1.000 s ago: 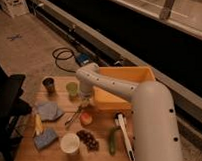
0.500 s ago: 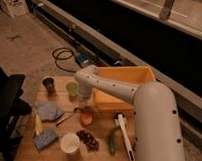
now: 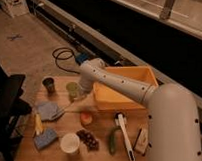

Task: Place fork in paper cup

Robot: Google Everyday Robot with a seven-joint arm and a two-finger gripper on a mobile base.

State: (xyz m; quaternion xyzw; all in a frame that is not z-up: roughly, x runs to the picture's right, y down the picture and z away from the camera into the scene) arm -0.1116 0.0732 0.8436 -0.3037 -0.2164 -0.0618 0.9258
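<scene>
- Camera view: the wooden table [image 3: 100, 126] fills the lower left, and its left and near edges fall close to the picture's border.
- The white arm [image 3: 144, 94] comes in from the lower right and crosses over the table's right half, hiding part of it.
- The gripper [image 3: 80, 98] hangs at the arm's far end, low over the table, just beside the green cup [image 3: 72, 89]. How far it is open, and whether it has hold of anything, I cannot tell.
- The fork [image 3: 68, 109] appears to be the thin pale line slanting from under the gripper towards the blue cloth [image 3: 48, 110], though the view is poor there.
- The paper cup [image 3: 70, 142] stands upright near the front edge, well apart from the gripper, between a blue sponge [image 3: 45, 139] and a dark cluster of grapes [image 3: 88, 139].
- A red and yellow peach lies between the gripper and the paper cup, with bare wood around it.
- The orange bin [image 3: 126, 88] takes up the far right of the table, partly under the arm.
- A dark cup [image 3: 48, 84] stands at the far left corner.
- A white-handled brush [image 3: 125, 138] lies near the front right.
- Beyond the table is a bare floor with a coiled cable [image 3: 63, 56] and a long dark wall.
</scene>
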